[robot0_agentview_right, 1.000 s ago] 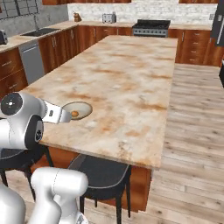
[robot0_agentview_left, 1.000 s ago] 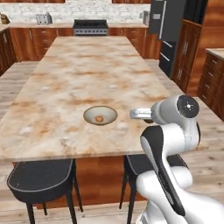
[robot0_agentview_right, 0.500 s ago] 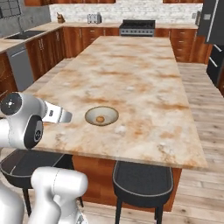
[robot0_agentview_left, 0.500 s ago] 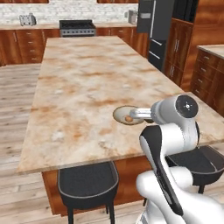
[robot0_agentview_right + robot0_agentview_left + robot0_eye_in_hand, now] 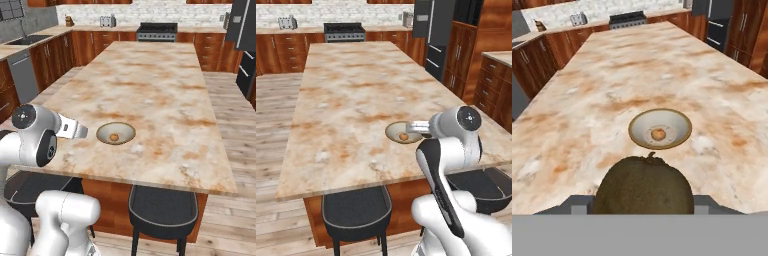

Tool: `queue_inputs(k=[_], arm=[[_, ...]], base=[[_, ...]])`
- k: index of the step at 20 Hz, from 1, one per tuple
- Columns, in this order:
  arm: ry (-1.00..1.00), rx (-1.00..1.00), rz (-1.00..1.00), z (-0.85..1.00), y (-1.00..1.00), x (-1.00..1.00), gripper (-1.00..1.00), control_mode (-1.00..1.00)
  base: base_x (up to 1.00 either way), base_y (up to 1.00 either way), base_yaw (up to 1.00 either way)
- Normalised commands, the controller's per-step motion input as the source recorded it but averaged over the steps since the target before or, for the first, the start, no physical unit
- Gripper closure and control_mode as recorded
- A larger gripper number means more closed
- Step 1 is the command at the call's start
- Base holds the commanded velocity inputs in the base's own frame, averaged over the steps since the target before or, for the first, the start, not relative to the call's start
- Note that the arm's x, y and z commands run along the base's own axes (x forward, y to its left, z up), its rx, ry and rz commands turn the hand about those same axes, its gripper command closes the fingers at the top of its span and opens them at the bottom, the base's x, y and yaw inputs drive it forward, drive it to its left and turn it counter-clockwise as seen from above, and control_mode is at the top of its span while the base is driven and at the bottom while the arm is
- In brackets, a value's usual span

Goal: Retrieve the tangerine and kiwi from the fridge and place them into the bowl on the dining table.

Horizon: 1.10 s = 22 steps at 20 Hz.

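The kiwi (image 5: 643,186), a brown-olive fuzzy ball, sits between my gripper's fingers (image 5: 579,204) at the bottom of the hand view; the gripper is shut on it. Ahead lies the beige bowl (image 5: 635,131) on the marbled dining table (image 5: 351,95), with the small orange tangerine (image 5: 658,133) resting in its centre. In the left base view my gripper (image 5: 417,128) overlaps the right rim of the bowl (image 5: 392,131), where the tangerine (image 5: 404,136) shows. From the other side the gripper (image 5: 76,132) is left of the bowl (image 5: 103,133). The dark fridge (image 5: 431,27) stands far back right.
Black stools (image 5: 356,210) (image 5: 165,207) are tucked under the table's near edge. A stove (image 5: 344,31) and toaster (image 5: 287,22) line the back counter. Wood cabinets (image 5: 496,85) stand to the right, and a sink counter (image 5: 30,40) to the left.
The base has driven along the table, so both base views have shifted. The bowl now lies right in front of the gripper. The grip on the kiwi is unchanged.
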Motion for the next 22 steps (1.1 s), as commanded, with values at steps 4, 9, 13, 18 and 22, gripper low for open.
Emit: queue_inputs(k=[4,9,13,18,22], arm=[[0.21,0.02,-0.09,-0.13,-0.45,0.89,1.00,-1.00],[0.27,0.02,-0.09,-0.27,-0.37,0.98,1.00,-1.00],[0.26,0.08,0.02,-0.55,-0.11,1.00,1.00,-1.00],[0.16,0.06,0.09,-0.62,0.00,1.00,1.00,-1.00],[0.03,0.01,0.04,-0.58,0.00,1.00,1.00,-1.00]], base=[[0.00,0.00,0.00],[0.00,0.00,0.00],[0.00,0.00,0.00],[0.00,0.00,0.00],[0.00,0.00,0.00]])
